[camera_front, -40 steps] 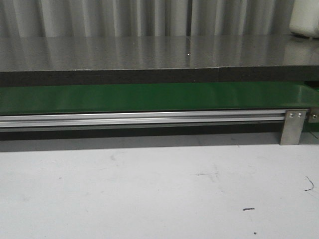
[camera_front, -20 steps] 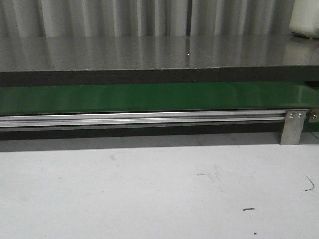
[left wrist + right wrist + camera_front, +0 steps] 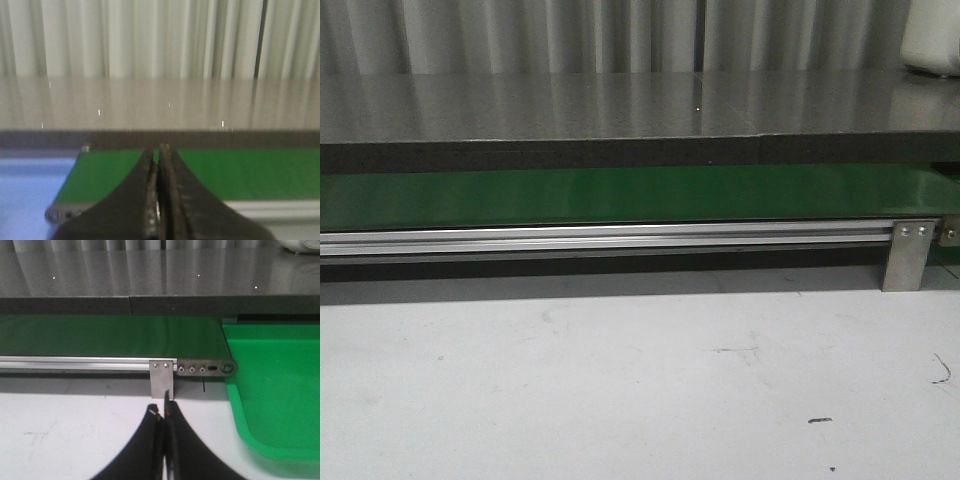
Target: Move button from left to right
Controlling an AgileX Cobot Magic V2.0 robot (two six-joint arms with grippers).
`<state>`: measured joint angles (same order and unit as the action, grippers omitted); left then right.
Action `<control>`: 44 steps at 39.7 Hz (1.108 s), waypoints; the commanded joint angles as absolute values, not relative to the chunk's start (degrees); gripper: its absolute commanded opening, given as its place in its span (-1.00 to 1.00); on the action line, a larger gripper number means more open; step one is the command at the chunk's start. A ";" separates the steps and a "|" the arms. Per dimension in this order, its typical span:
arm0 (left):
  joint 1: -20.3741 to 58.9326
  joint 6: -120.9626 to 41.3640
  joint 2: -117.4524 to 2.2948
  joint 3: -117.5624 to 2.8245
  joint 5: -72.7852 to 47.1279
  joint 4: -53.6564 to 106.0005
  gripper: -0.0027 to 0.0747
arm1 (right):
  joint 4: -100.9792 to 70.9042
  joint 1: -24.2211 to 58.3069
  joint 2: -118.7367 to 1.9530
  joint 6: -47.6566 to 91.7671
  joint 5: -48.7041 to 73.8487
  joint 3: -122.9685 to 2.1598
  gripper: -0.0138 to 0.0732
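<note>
No button shows anywhere, so I cannot tell which way it lies; my left pincer (image 3: 159, 200) and right pincer (image 3: 164, 445) are both pressed closed, empty, facing the green conveyor belt (image 3: 620, 195).

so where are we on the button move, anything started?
Nothing looks done. No button shows in any view: the green conveyor belt is bare and the white table holds only scuffs. Nothing is in hand: the left gripper and the right gripper are both shut on nothing, parked short of the belt. The green bin by the belt's end shows nothing inside. The whole move remains.
</note>
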<state>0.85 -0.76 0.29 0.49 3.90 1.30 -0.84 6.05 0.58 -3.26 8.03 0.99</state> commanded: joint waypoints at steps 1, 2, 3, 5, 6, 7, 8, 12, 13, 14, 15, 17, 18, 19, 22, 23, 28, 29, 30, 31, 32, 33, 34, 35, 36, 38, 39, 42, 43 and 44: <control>0.79 -0.71 1.26 -1.61 15.78 1.27 -0.99 | -0.68 5.61 1.55 -2.96 1.56 -4.18 -0.84; 0.79 -0.71 1.10 -2.88 15.12 1.27 -0.99 | -0.68 5.61 1.55 -2.96 1.91 -6.04 -0.84; 0.79 -0.71 1.04 -5.20 13.27 1.27 -0.99 | -0.68 5.61 1.41 -2.96 2.36 -7.24 -0.84; 0.79 -0.71 -0.22 -9.10 9.99 1.27 -0.99 | -0.68 5.61 0.30 -2.96 3.81 -11.21 -0.84; 0.79 -0.71 -1.15 -11.09 7.75 1.27 -0.99 | -0.68 5.61 -0.68 -2.96 4.93 -13.09 -0.84; 0.79 -0.71 -2.30 -13.58 5.72 1.27 -0.99 | -0.68 5.61 -2.37 -2.96 6.75 -15.61 -0.84; 0.79 -0.71 -4.16 -15.97 3.10 1.16 -0.99 | -0.68 5.61 -4.01 -2.96 8.81 -17.62 -0.84; 0.79 -0.71 -13.15 -23.91 -7.31 0.85 -0.99 | -0.68 5.61 -14.62 -3.02 15.34 -27.52 -0.84; 0.79 -0.71 -15.50 -25.12 -8.71 0.85 -0.99 | -0.68 5.61 -16.72 -3.02 16.24 -29.18 -0.84; 0.79 -0.71 -17.24 -26.44 -9.99 0.85 -0.99 | -0.68 5.61 -19.09 -3.02 17.19 -31.09 -0.84; 0.79 -0.71 -19.12 -27.54 -10.98 0.85 -0.99 | -0.68 5.61 -20.82 -3.02 17.92 -32.41 -0.84; 0.79 -0.81 -21.39 -28.62 -11.68 0.85 -0.99 | -0.68 5.61 -23.93 -3.02 18.68 -34.55 -0.84; 0.79 -0.81 -22.11 -29.02 -11.68 0.85 -0.99 | -0.68 5.61 -24.75 -3.02 18.77 -35.05 -0.84; 0.79 -0.81 -22.61 -29.03 -11.68 0.85 -0.99 | -0.68 5.61 -25.73 -3.02 18.84 -35.50 -0.84; 0.79 -0.81 -22.93 -29.03 -11.43 0.85 -0.98 | -0.68 5.61 -27.60 -3.02 18.84 -35.91 -0.84; 0.79 -0.81 -22.93 -29.03 -11.56 0.85 -0.98 | -0.68 5.61 -27.91 -3.02 18.84 -35.91 -0.84; 0.79 -0.81 -22.83 -29.03 -11.77 0.85 -0.74 | -0.68 5.61 -28.06 -3.02 18.64 -35.85 -0.78; 0.79 -0.81 -22.83 -29.03 -11.77 0.85 -0.64 | -0.68 5.61 -28.06 -3.02 18.64 -35.85 -0.72; 0.79 -0.81 -22.83 -29.03 -11.77 0.85 -0.50 | -0.68 5.61 -28.06 -3.02 18.64 -35.85 -0.65; 0.79 -0.81 -22.83 -29.03 -11.77 0.85 -0.37 | -0.68 5.61 -28.06 -3.02 18.64 -35.85 -0.55; 0.79 -0.81 -22.83 -29.03 -11.77 0.85 -0.13 | -0.68 5.61 -28.06 -3.02 18.64 -35.85 -0.42; 0.79 -0.81 -22.83 -29.03 -11.77 0.85 -0.03 | -0.68 5.61 -28.06 -3.02 18.64 -35.85 -0.27; 0.79 -0.81 -22.83 -29.03 -11.77 0.85 0.18 | -0.68 5.61 -28.06 -3.02 18.64 -35.85 -0.15; 0.79 -0.81 -22.83 -29.03 -11.77 0.85 0.38 | -0.68 5.61 -28.06 -3.02 18.64 -35.85 0.03; 0.79 -0.81 -22.83 -29.03 -11.77 0.85 0.55 | -0.68 5.61 -28.06 -3.02 18.64 -35.85 0.21; 0.79 -0.81 -22.83 -29.03 -11.77 0.85 0.83 | -0.68 5.61 -28.06 -3.02 18.64 -35.85 0.51; 0.79 -0.81 -22.83 -29.03 -11.77 0.85 0.90 | -0.68 5.61 -28.06 -3.02 18.64 -35.85 0.69; 0.79 -0.81 -22.83 -29.03 -11.77 0.85 0.81 | -0.64 5.61 -28.06 -2.94 18.59 -35.85 0.83; 0.79 -0.81 -22.83 -29.03 -11.77 0.85 0.79 | -0.64 5.61 -28.06 -2.94 18.59 -35.85 0.81; 0.79 -0.81 -22.83 -29.03 -11.77 0.85 0.76 | -0.64 5.61 -28.06 -2.94 18.64 -35.85 0.80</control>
